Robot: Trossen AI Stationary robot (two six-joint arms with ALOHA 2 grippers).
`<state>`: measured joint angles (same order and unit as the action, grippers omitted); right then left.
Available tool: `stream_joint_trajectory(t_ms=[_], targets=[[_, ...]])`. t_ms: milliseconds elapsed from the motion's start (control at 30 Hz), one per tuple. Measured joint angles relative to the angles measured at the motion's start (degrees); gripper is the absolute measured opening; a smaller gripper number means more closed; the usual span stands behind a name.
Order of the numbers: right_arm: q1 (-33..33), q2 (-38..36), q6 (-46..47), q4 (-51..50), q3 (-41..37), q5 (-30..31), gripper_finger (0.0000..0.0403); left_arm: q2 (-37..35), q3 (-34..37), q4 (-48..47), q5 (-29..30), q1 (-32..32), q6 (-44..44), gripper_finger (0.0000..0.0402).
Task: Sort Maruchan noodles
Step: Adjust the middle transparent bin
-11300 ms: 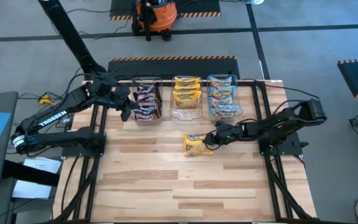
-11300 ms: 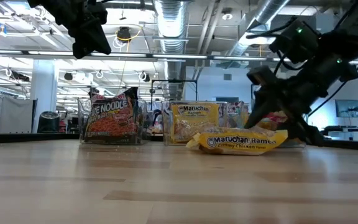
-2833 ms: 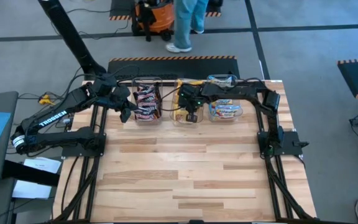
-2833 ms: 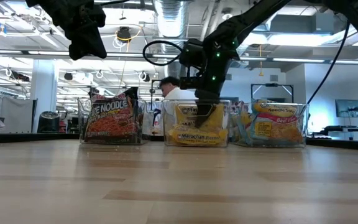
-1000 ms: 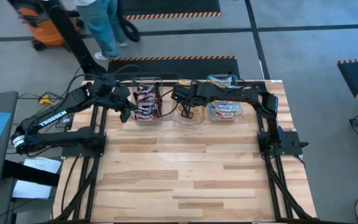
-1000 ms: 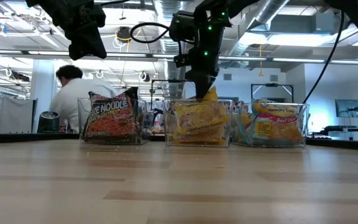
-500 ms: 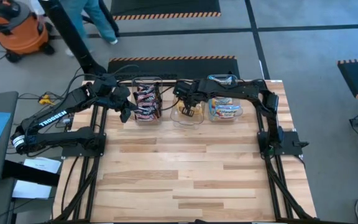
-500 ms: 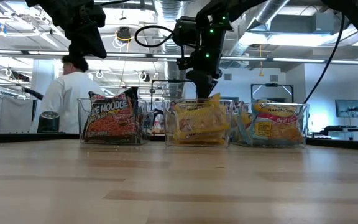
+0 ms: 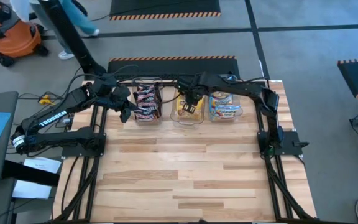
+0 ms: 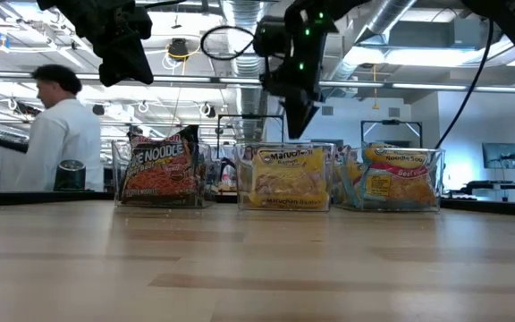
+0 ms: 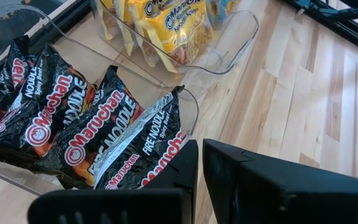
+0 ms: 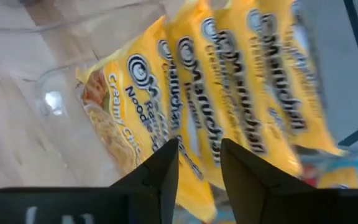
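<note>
Three clear tubs stand in a row at the table's far edge. Dark maroon packets (image 9: 145, 102) (image 10: 159, 170) (image 11: 104, 137) fill the left tub, yellow packets (image 9: 187, 108) (image 10: 284, 179) (image 12: 216, 118) stand on edge in the middle tub, and blue-pink packets (image 9: 224, 102) (image 10: 392, 179) sit in the right one. My right gripper (image 9: 188, 98) (image 10: 295, 121) (image 12: 199, 162) hovers open just above the middle tub, pointing down at the yellow packets and holding nothing. My left gripper (image 9: 127, 111) (image 10: 123, 67) (image 11: 199, 168) waits shut, raised beside the left tub.
The wooden table's near half (image 9: 185, 174) lies bare in front of the tubs. The middle tub's near end (image 9: 186, 119) holds a yellow packet. Beyond the table, a person in a white coat (image 10: 56, 134) walks past, and an orange vacuum (image 9: 11, 31) stands on the floor.
My right gripper has let go of a yellow packet and risen out of the middle tub. The packet, tilted and sticking above the rim a second ago, has dropped and now stands flat against the tub's near wall.
</note>
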<state>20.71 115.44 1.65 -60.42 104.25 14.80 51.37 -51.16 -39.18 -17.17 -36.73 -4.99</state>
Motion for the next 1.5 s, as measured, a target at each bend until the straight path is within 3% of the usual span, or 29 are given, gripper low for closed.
stream_joint_trajectory(t_ms=[167,433,600,1000,1233,1500], targets=[[-0.7,-0.1,0.0,-8.1,8.5,-1.6,0.0147,0.0,0.0,0.0,0.0,0.0,0.0,0.0011],[-2.6,-0.2,3.0,-18.1,15.4,-24.4,0.0148,0.0,0.0,0.0,0.0,0.0,-0.2,0.0011],[-5.4,0.0,0.2,-20.0,12.6,-31.2,0.0148,0.0,0.0,0.0,0.0,0.0,-0.3,0.0011],[-9.5,0.2,-0.1,-15.8,-0.2,-30.0,0.0148,0.0,0.0,0.0,0.0,0.0,-0.2,0.0011],[-7.0,0.2,0.5,-12.8,-4.9,-26.9,0.0148,0.0,0.0,0.0,0.0,0.0,0.0,0.0011],[-3.2,0.1,1.4,-11.1,-5.2,-24.5,0.0143,0.0,0.0,0.0,0.0,0.0,-0.1,0.0011]])
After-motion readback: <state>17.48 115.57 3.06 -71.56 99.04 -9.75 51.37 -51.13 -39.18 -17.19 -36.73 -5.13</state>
